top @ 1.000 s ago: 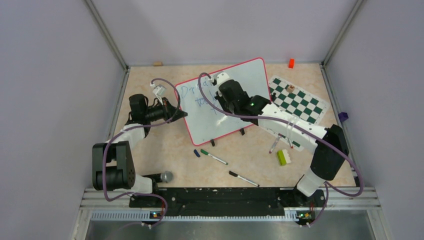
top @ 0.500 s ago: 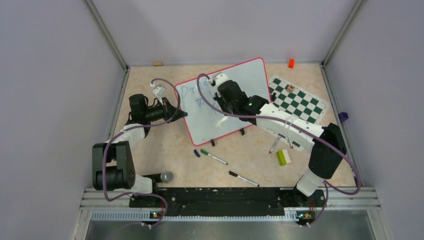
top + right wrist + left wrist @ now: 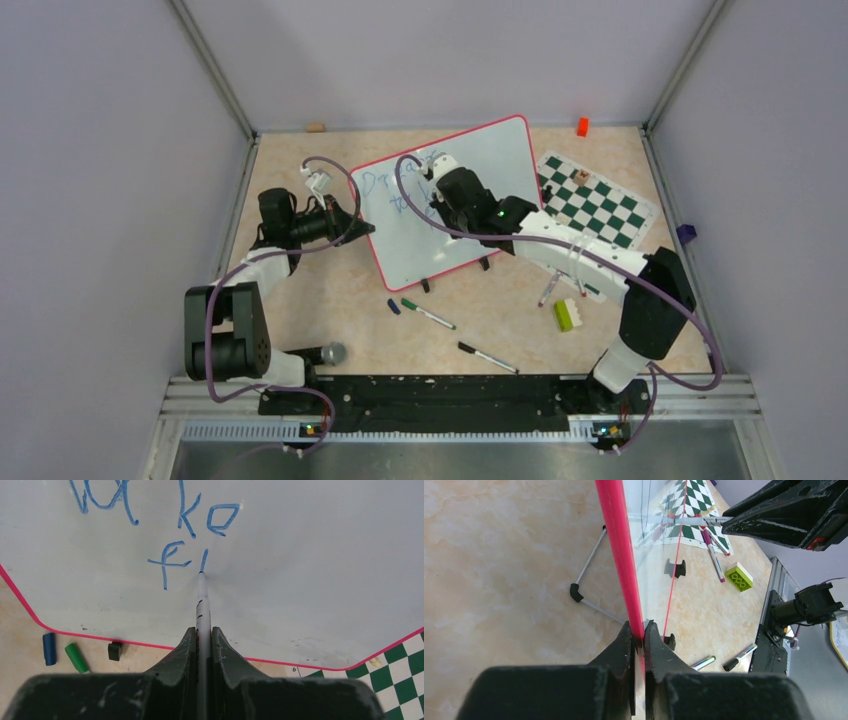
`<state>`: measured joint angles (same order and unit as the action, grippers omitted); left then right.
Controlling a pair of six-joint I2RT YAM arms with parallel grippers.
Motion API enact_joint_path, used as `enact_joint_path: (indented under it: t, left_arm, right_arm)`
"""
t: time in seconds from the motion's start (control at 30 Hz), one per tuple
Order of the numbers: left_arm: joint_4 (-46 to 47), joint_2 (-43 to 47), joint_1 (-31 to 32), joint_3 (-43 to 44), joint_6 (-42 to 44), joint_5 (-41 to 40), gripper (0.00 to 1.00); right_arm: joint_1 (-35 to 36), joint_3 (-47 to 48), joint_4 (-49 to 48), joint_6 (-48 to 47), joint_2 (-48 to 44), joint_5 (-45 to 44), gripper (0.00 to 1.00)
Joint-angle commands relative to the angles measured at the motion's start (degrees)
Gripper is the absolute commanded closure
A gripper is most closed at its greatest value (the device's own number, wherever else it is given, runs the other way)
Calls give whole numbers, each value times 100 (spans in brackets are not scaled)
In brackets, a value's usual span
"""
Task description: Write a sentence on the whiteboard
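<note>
The whiteboard (image 3: 500, 160) stands tilted on black feet, its red frame (image 3: 616, 540) running up the left wrist view. My left gripper (image 3: 355, 225) (image 3: 639, 630) is shut on that frame at the board's left edge. Blue lettering, the sentence (image 3: 385, 185) (image 3: 163, 575), covers the board's left part; the right wrist view shows "ko" and below it "fl". My right gripper (image 3: 435, 208) (image 3: 202, 635) is shut on a white marker (image 3: 201, 595). Its tip touches the board at the foot of the last stroke.
A green-and-white chess mat (image 3: 595, 205) lies right of the board, partly under my right arm. On the table in front lie a green-capped marker (image 3: 428, 314), a black marker (image 3: 487, 358), a blue cap (image 3: 393, 308), a pink marker (image 3: 547, 290) and a green brick (image 3: 567, 315).
My right gripper has shifted slightly down the board with the marker. The left arm and the board have not moved.
</note>
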<state>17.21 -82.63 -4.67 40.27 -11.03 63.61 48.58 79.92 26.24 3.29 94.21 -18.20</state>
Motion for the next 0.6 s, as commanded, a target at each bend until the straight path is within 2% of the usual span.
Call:
enact_joint_path:
  t: [0.0,0.57]
  left_arm:
    - [4,12,115,-82,812,-229,100]
    - [-6,20,117,-80,811,-231,100]
  right_arm:
    - [-68,-217,-68,127,-135,104,100]
    - [-114,-4,-10,114,-605,194,100]
